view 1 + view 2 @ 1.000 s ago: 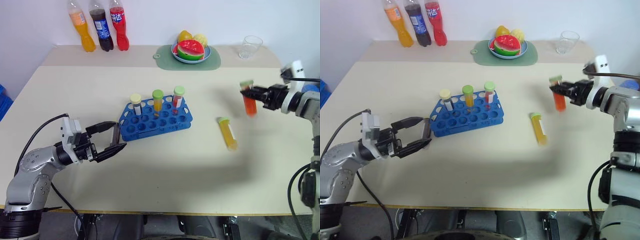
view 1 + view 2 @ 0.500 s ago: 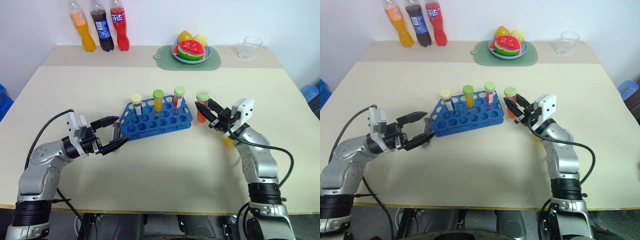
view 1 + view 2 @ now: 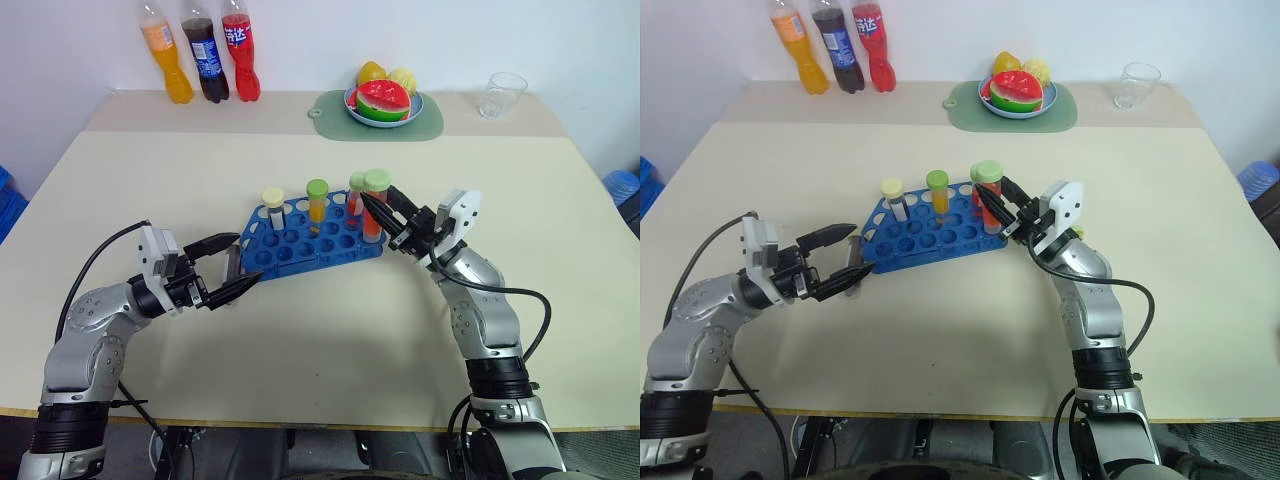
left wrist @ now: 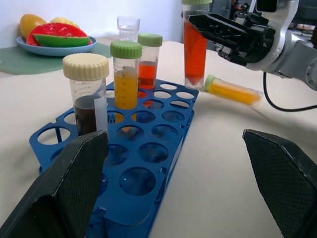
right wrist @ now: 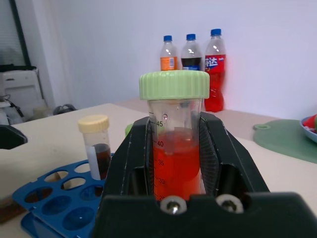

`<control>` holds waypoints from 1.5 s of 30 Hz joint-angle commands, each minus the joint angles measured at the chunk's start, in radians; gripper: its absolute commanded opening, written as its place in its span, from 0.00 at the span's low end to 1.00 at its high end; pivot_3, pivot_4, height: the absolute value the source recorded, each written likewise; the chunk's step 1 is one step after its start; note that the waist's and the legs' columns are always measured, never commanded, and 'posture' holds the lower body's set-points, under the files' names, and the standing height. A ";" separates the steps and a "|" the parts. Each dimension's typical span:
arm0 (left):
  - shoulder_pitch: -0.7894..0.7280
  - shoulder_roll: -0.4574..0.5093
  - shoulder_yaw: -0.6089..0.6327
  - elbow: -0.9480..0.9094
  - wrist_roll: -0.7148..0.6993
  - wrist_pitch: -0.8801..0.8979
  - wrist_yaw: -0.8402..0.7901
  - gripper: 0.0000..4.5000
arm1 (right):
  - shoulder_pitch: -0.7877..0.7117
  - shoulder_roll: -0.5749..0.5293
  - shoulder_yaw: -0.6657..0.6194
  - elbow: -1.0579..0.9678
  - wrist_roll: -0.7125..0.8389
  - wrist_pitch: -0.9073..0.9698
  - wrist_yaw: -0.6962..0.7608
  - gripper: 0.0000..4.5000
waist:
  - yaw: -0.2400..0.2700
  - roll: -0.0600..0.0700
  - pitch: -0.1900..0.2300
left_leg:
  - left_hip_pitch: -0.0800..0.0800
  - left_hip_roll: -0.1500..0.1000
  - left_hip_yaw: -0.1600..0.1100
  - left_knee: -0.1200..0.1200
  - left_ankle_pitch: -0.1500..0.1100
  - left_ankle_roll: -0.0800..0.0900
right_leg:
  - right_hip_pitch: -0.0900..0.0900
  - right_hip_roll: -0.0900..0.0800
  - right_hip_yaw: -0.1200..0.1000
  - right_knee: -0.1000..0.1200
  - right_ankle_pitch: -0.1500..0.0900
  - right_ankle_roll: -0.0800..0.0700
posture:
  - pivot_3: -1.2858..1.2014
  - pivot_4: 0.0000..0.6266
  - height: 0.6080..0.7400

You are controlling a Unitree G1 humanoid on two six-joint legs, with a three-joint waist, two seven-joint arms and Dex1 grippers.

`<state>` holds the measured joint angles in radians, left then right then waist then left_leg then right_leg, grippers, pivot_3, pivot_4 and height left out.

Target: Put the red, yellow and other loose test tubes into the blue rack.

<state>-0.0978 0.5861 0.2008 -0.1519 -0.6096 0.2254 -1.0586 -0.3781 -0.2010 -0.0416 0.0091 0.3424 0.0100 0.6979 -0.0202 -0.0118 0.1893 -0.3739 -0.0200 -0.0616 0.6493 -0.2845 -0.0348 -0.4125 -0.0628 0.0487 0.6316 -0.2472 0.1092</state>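
The right arm is reaching in across the tabletop (image 3: 330, 320), its right gripper (image 3: 385, 212) angling up and toward the blue rack (image 3: 310, 240). Its fingers (image 5: 132, 163) are clamping the red test tube (image 3: 374, 205) upright, green cap poking above them, right at the rack's near-right corner. The left gripper (image 3: 232, 266) is hovering level at the rack's left end, fingers spread wide, gripping nothing. The yellow test tube (image 4: 233, 91) is lying flat to the right of the rack.
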 commanded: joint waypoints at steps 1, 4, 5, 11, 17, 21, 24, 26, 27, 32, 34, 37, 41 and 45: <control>0.009 -0.001 0.010 -0.041 -0.002 -0.018 0.009 1.00 | -0.020 0.008 0.003 0.030 0.001 -0.050 0.008 0.17 | 0.000 0.000 0.000 | 0.000 0.000 0.000 0.000 0.000 0.000 | 0.000 0.000 0.000 0.000 0.000 0.000 | 0.52 0.24 1.00; 0.013 -0.001 0.011 -0.047 -0.003 -0.017 0.013 1.00 | -0.035 0.006 0.001 0.078 0.001 -0.072 0.014 0.17 | -0.001 0.000 0.000 | 0.000 0.000 0.000 0.000 0.000 0.000 | 0.000 0.000 0.000 0.000 0.000 0.000 | 0.52 0.24 1.00; 0.014 -0.001 0.011 -0.048 -0.003 -0.017 0.015 1.00 | -0.040 0.006 0.000 0.093 0.001 -0.080 0.017 0.17 | -0.001 0.000 0.000 | 0.000 0.000 0.000 0.000 0.000 0.000 | 0.000 0.000 0.000 0.000 0.000 0.000 | 0.52 0.24 1.00; 0.018 -0.004 0.008 -0.059 -0.005 -0.014 0.025 1.00 | -0.065 0.011 0.005 0.190 -0.017 -0.146 0.023 0.17 | -0.001 0.000 0.000 | 0.000 0.000 0.000 0.000 0.000 0.000 | 0.000 0.000 0.000 0.000 0.000 0.000 | 0.52 0.24 1.00; 0.024 -0.001 0.012 -0.065 -0.006 -0.014 0.027 1.00 | -0.064 0.028 0.025 0.213 0.002 -0.165 0.052 0.17 | -0.002 0.000 0.000 | 0.000 0.000 0.000 0.000 0.000 0.000 | 0.000 0.000 0.000 0.000 0.000 0.000 | 0.52 0.24 1.00; 0.024 0.000 0.010 -0.068 -0.009 -0.013 0.026 1.00 | -0.035 0.036 0.042 0.181 0.061 -0.126 0.125 0.17 | -0.004 0.000 0.000 | 0.000 0.000 0.000 0.000 0.000 0.000 | 0.000 0.001 0.000 0.000 0.000 0.000 | 0.52 0.24 1.00; 0.022 0.000 0.004 -0.070 -0.012 -0.010 0.019 1.00 | -0.029 0.031 0.040 0.173 0.056 -0.136 0.133 0.49 | -0.004 0.000 0.000 | 0.000 0.000 0.000 0.000 0.000 0.000 | 0.000 0.000 0.000 0.000 0.000 0.000 | 0.52 0.24 1.00; 0.019 0.000 0.001 -0.069 -0.014 -0.006 0.014 1.00 | -0.036 0.026 0.028 0.185 0.004 -0.195 0.090 0.70 | -0.003 0.000 0.000 | 0.000 0.000 0.000 0.000 0.000 0.000 | 0.000 0.000 0.000 0.000 0.000 0.000 | 0.52 0.24 1.00; 0.017 0.001 -0.001 -0.067 -0.014 -0.006 0.010 1.00 | -0.041 0.017 0.024 0.192 -0.025 -0.219 0.069 0.80 | -0.002 0.000 0.000 | 0.000 0.000 0.000 0.000 0.000 0.000 | 0.000 0.000 0.000 0.000 0.000 0.000 | 0.52 0.24 1.00; 0.009 0.003 -0.014 -0.060 -0.014 -0.006 -0.014 1.00 | -0.044 -0.078 0.006 0.153 -0.078 -0.217 0.042 1.00 | 0.002 0.000 0.000 | 0.000 -0.001 0.000 0.000 0.000 0.000 | 0.000 0.000 0.000 0.000 0.000 0.000 | 0.52 0.24 1.00; 0.006 0.004 -0.023 -0.060 -0.014 -0.004 -0.027 1.00 | -0.037 -0.137 -0.013 0.106 -0.064 -0.171 0.052 1.00 | 0.002 0.000 0.000 | 0.000 -0.001 0.000 0.000 0.000 0.000 | 0.000 0.000 0.000 0.000 0.000 0.000 | 0.52 0.24 1.00; 0.002 0.000 -0.032 -0.056 -0.011 -0.006 -0.032 1.00 | -0.009 -0.239 -0.048 0.017 -0.065 -0.081 0.034 1.00 | 0.003 0.000 0.000 | 0.000 0.000 0.000 0.000 0.000 0.000 | 0.000 0.000 0.000 -0.001 0.000 0.000 | 0.52 0.24 1.00; -0.004 -0.009 -0.040 -0.046 -0.004 -0.013 -0.037 1.00 | 0.027 -0.374 -0.123 -0.106 -0.062 0.121 -0.019 1.00 | 0.005 0.001 0.000 | 0.000 0.000 0.000 0.000 0.000 0.000 | 0.001 0.000 0.000 -0.001 0.000 0.000 | 0.52 0.24 1.00; -0.011 -0.014 -0.046 -0.035 -0.001 -0.017 -0.043 1.00 | 0.034 -0.503 -0.164 -0.194 0.001 0.421 -0.026 1.00 | 0.006 0.000 0.000 | 0.000 0.000 0.000 0.001 0.000 0.000 | 0.001 -0.001 0.000 -0.001 0.000 0.000 | 0.52 0.24 1.00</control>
<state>-0.0946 0.5757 0.1585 -0.1822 -0.6104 0.2264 -1.0931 -0.3342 -0.6636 -0.1791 -0.1194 0.3022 0.2926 0.6811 -0.0145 -0.0119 0.1893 -0.3742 -0.0204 -0.0612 0.6499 -0.2846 -0.0347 -0.4111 -0.0630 0.0486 0.6303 -0.2474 0.1089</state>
